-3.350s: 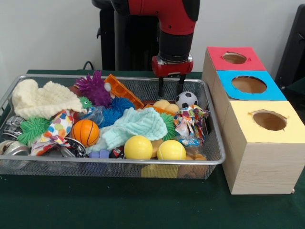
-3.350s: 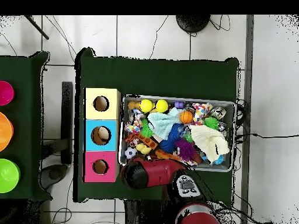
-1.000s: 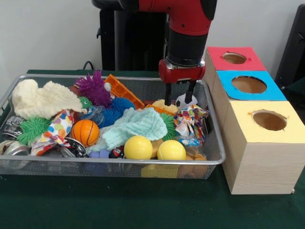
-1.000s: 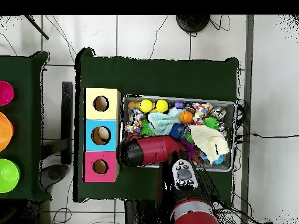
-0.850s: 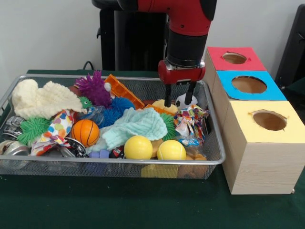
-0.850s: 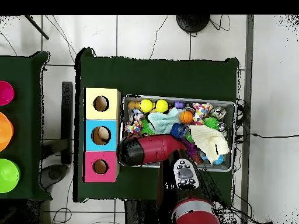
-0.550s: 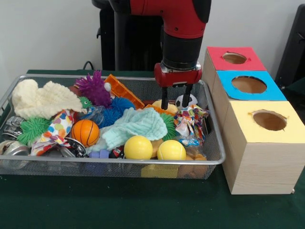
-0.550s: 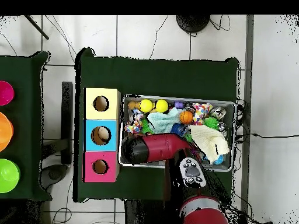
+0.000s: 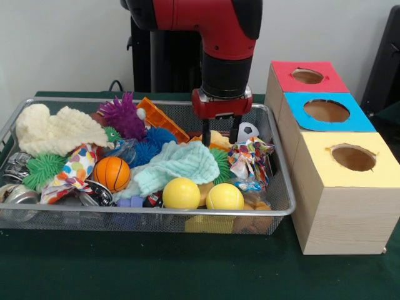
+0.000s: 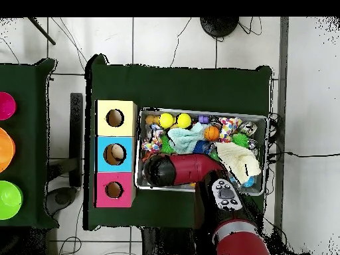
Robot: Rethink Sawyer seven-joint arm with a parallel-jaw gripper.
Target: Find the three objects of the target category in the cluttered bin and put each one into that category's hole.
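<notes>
Green table carries the bin, just left of three boxes in the front view. Hand hangs inside its far right part, fingers spread around a pale yellow toy, soccer ball just beside.

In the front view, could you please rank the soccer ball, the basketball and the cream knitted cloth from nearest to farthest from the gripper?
1. Soccer ball: just right of the gripper in the picture.
2. Basketball: lower left, toward the bin's front.
3. Cream knitted cloth: far left end of the bin.
</notes>
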